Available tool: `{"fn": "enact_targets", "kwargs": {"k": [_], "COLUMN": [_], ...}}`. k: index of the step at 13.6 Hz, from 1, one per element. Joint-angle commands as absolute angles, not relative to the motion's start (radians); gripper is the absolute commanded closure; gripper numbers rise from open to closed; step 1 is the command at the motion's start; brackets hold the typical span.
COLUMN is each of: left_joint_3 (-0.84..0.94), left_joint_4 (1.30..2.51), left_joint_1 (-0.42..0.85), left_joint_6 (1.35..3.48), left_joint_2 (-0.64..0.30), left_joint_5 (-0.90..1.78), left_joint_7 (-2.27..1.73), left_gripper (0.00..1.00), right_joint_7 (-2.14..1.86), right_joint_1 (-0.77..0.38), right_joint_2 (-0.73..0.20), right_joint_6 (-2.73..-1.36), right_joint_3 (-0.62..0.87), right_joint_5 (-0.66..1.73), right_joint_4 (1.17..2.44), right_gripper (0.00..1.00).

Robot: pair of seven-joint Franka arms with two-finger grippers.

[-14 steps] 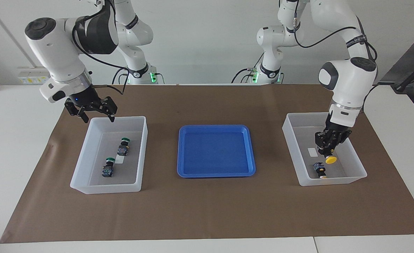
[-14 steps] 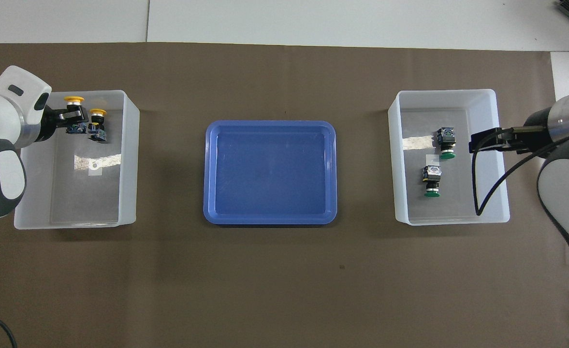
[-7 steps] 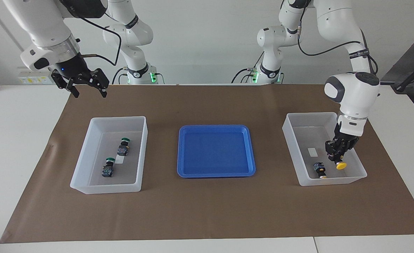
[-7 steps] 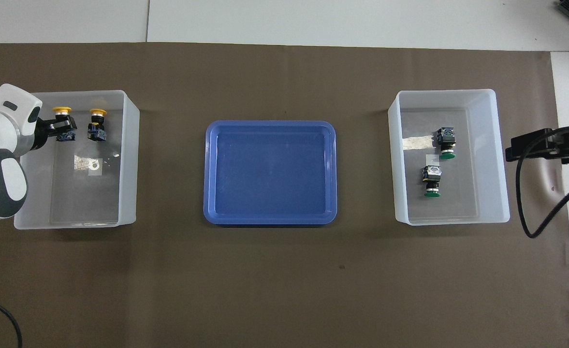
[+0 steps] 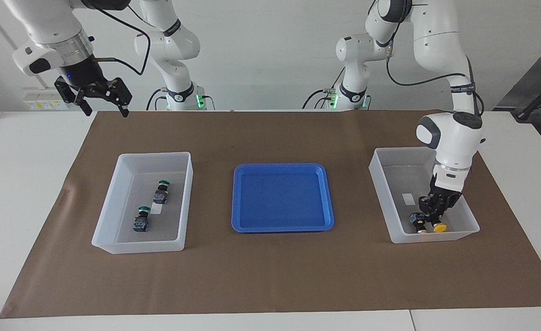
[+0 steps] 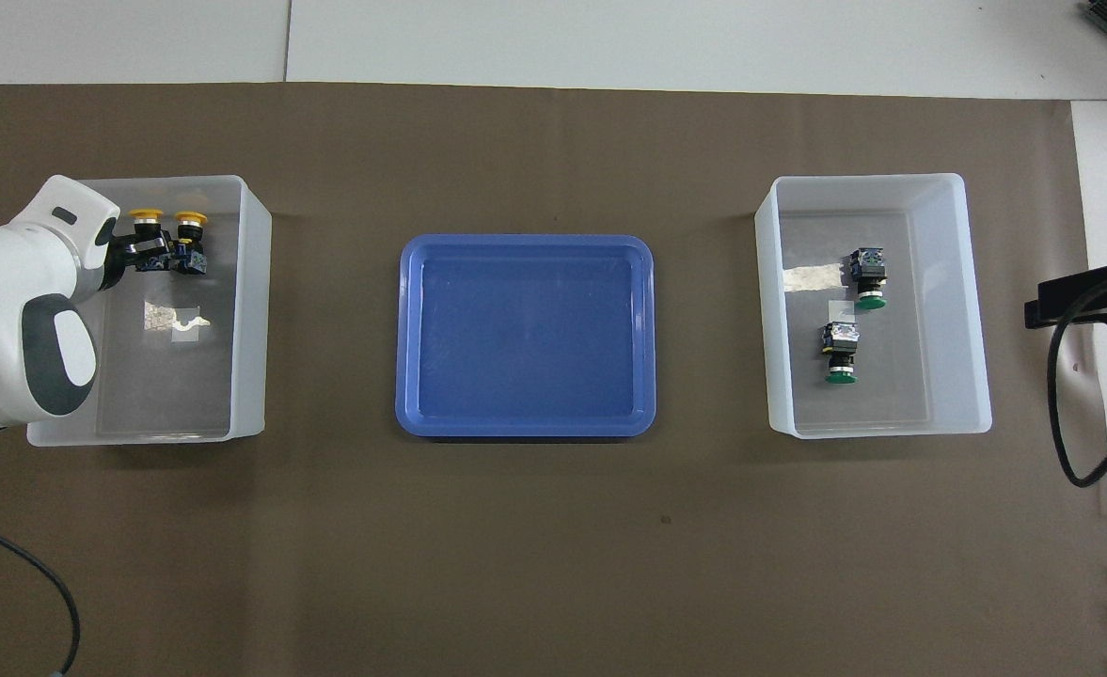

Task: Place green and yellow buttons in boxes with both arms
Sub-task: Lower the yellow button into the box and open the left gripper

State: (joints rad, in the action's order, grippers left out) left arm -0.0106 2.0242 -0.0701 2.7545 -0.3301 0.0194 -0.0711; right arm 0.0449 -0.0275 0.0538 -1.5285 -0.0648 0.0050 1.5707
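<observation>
Two green buttons (image 5: 151, 208), two yellow buttons (image 5: 429, 224)

A: Any writing you can read?
B: None. Each box (image 5: 114, 202) (image 5: 470, 220) has a small white label (image 5: 156, 208) (image 5: 408, 198), but both look blank, or perhaps too small.

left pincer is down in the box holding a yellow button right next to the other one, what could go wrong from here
1. The left pincer holds its yellow button right beside the second yellow button in the box; opening could nudge that one over.
2. The held button sits close to the box wall farthest from the robots, so it may land against that wall.
3. The right pincer, open and raised, poses little risk.
</observation>
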Motion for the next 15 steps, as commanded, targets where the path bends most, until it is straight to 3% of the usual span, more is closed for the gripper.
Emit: {"fn": "enact_targets", "kwargs": {"k": [1,2,3,7,8,10,15], "left_joint_3": [-0.012,-0.012,-0.012,-0.012,-0.012,-0.012,-0.008], "left_joint_4": [2.023,2.023,2.023,2.017,2.011,1.999,2.000], "left_joint_1": [-0.069,-0.069,-0.071,-0.071,-0.071,-0.064,-0.025], "left_joint_6": [2.775,2.776,2.777,2.777,2.777,2.767,2.499], "left_joint_2": [-0.331,-0.334,-0.334,-0.334,-0.334,-0.330,-0.171], "left_joint_5": [0.018,0.018,0.018,0.018,0.018,0.017,0.017], "left_joint_7": [-0.043,-0.043,-0.043,-0.043,-0.041,-0.026,0.093], "left_gripper": [0.60,0.48,0.44,0.36,0.29,0.00,0.00], "right_joint_7": [0.048,0.048,0.049,0.046,0.046,0.046,0.049], "right_joint_1": [-0.023,-0.025,-0.025,-0.023,-0.023,-0.025,-0.081], "right_joint_2": [0.063,0.063,0.063,0.063,0.063,0.064,0.063], "right_joint_6": [-1.536,-1.534,-1.534,-1.532,-1.537,-1.552,-1.551], "right_joint_3": [-0.048,-0.045,-0.044,-0.044,-0.044,-0.043,-0.067], "right_joint_5": [-0.012,-0.012,-0.012,-0.011,-0.011,-0.006,-0.005], "right_joint_4": [1.580,1.580,1.582,1.580,1.578,1.585,1.583], "right_gripper": [0.00,0.00,0.00,0.00,0.00,0.00,0.00]}}
